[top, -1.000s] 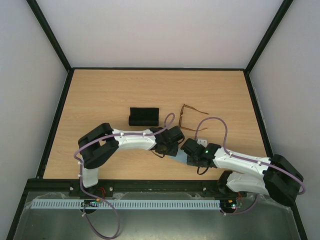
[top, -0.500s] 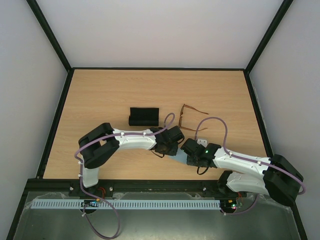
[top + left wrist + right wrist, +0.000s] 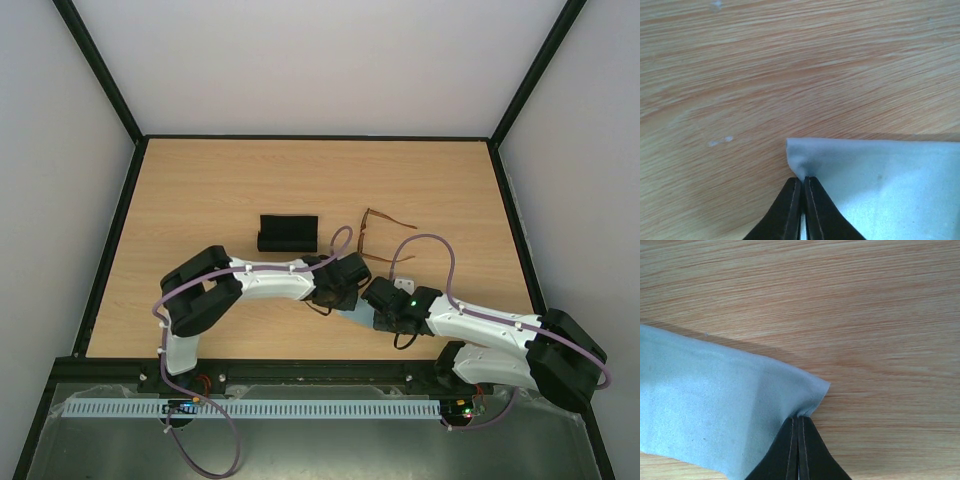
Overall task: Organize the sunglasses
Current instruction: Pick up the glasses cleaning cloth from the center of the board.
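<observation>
Two wrist views show what the overhead view hides: the left jaws pinch shut on one corner of the light blue cloth, and the right jaws pinch another corner of it. From above, the left arm and right arm cover most of the cloth, which sits right of the black case and nearer the bases. The sunglasses lie unfolded on the counter, just right of the case and untouched.

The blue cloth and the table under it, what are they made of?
The light blue cloth looks like soft, matte fabric, perhaps microfibre: it puckers at the corner where the left gripper pinches it. The table looks like pale wood or wood-look laminate, smooth with streaky grain lines; I can't tell which.
</observation>
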Controlling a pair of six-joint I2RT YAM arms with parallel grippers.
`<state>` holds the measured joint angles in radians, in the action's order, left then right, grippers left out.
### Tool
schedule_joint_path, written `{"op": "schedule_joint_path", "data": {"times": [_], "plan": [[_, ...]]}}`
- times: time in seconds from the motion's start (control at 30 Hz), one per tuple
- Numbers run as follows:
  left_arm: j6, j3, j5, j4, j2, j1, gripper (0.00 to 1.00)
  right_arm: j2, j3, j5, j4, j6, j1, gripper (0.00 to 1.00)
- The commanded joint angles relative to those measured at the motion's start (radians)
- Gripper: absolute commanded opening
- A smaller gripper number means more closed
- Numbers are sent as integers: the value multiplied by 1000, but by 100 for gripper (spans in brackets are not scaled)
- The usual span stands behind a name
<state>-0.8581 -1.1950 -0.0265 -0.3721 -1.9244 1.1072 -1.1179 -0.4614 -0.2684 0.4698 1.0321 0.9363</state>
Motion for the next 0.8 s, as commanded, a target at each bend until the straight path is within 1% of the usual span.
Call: {"op": "schedule_joint_path", "data": {"times": [0.0, 0.27, 0.77], "plan": [[-3, 24, 11, -48, -73, 14, 3, 11, 16, -6, 23, 3, 4, 1], [-21, 46, 1, -44, -20, 5, 2, 12, 4, -13, 26, -2, 4, 1], [-19, 46, -14, -82, 89, -44, 2, -16, -152, -45, 67, -64, 4, 1]]}}
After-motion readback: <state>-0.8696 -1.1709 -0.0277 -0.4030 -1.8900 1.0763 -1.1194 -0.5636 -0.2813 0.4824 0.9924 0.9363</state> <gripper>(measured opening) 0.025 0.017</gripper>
